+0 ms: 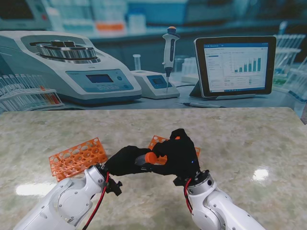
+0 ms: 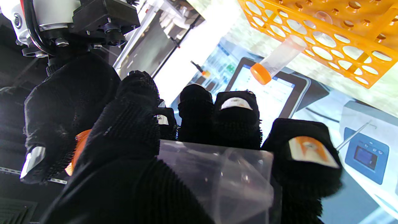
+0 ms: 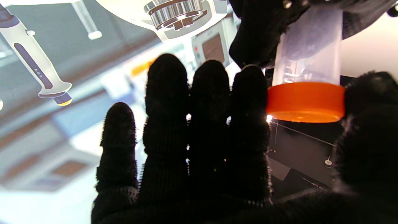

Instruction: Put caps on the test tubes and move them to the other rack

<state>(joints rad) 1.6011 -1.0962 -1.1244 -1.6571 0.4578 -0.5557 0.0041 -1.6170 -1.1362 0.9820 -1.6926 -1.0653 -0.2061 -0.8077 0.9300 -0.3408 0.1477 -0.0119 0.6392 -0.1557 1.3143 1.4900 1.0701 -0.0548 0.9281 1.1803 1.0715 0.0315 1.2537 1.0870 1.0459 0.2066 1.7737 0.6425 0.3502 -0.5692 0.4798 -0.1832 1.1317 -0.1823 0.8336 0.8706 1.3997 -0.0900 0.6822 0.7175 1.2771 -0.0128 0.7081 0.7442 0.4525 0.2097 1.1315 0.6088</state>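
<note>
My left hand (image 1: 125,160) is shut on a clear test tube (image 2: 217,177), held tilted above the table near me. An orange cap (image 1: 151,157) sits on the tube's end, and in the right wrist view the cap (image 3: 306,101) lies pinched between the thumb and a finger of my right hand (image 1: 180,151). One orange rack (image 1: 76,157) lies on the left. A second orange rack (image 1: 158,141) is partly hidden behind my right hand. In the left wrist view an orange rack (image 2: 326,40) holds one capped tube (image 2: 276,62).
Beyond the table's far edge stand a centrifuge (image 1: 72,62), a small white device (image 1: 153,84) with a pipette (image 1: 169,52), and a tablet (image 1: 235,64). Racks of tubes (image 1: 26,93) sit at the far left.
</note>
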